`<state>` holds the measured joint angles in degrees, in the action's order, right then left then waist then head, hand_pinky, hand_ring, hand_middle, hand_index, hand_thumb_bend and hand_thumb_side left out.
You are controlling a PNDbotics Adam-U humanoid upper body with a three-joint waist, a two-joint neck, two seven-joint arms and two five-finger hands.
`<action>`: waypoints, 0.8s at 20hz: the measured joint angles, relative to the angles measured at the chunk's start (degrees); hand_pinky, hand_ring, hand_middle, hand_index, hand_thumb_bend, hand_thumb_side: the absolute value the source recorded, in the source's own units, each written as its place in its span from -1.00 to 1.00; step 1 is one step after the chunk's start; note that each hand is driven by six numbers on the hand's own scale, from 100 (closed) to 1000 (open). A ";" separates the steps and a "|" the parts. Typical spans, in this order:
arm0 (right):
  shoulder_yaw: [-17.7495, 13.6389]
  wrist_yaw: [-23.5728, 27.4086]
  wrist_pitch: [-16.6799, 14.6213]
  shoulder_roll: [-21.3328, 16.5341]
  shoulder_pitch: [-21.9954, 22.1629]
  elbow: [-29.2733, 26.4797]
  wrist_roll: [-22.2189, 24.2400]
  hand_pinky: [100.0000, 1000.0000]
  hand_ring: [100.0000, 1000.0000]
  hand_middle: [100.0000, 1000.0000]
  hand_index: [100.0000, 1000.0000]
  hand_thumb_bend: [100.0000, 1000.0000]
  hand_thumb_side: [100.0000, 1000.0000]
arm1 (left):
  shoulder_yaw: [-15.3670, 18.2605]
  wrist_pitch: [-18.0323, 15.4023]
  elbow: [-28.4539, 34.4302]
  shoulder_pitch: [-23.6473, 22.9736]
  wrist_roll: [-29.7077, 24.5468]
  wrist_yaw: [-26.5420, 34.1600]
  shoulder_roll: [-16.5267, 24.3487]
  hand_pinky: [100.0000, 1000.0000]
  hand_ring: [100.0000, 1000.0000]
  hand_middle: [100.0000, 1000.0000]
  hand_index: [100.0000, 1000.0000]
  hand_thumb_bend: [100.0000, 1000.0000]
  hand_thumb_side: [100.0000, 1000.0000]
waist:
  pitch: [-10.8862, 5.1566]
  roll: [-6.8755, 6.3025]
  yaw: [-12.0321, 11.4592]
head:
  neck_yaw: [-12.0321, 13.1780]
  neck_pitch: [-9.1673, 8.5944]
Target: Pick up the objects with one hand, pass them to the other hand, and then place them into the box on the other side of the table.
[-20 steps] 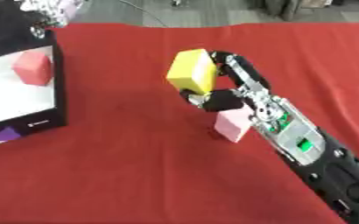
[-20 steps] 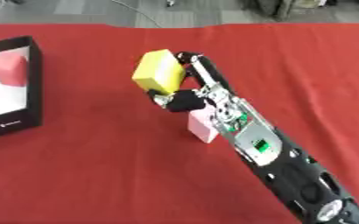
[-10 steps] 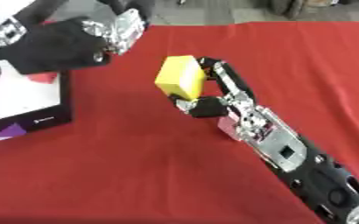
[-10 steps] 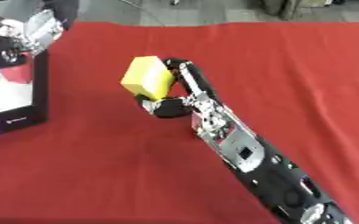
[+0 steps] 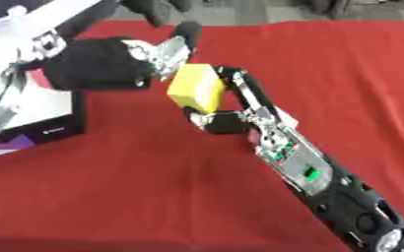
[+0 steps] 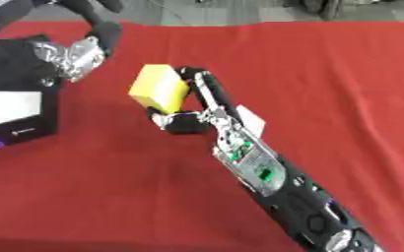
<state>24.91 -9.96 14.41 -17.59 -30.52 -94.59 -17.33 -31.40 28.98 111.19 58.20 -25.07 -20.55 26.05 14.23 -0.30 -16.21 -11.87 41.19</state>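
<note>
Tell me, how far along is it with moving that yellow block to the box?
Done: the right hand has the yellow block lifted off the red table, fingers curled round it. In hand: the handover, with the left hand still well above the block, not yet touching it. Left: the left hand must take the block and drop it in the box. A pale block shows behind the right arm.

My right hand (image 5: 227, 106) reaches in from the lower right, arm stretched long across the table, fingers and thumb curled round the yellow block (image 5: 195, 88). My left hand (image 5: 111, 61) comes in from the upper left, well above the block and to its left, fingers spread open toward it.
</note>
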 measured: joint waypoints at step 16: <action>1.54 -1.32 -4.62 2.23 0.28 2.45 -3.87 0.59 -0.15 -0.31 0.09 -1.00 -1.00 | -2.82 -3.01 -7.72 3.05 -15.81 -16.51 -5.08 0.86 0.69 0.62 0.72 -0.39 -0.09 | -0.08 -0.23 -0.41 | 0.15 0.56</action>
<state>26.45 -11.28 9.79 -15.36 -30.24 -92.14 -21.20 -34.22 25.96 103.46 61.25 -40.88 -37.06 20.98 14.15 -0.53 -16.62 -11.72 41.75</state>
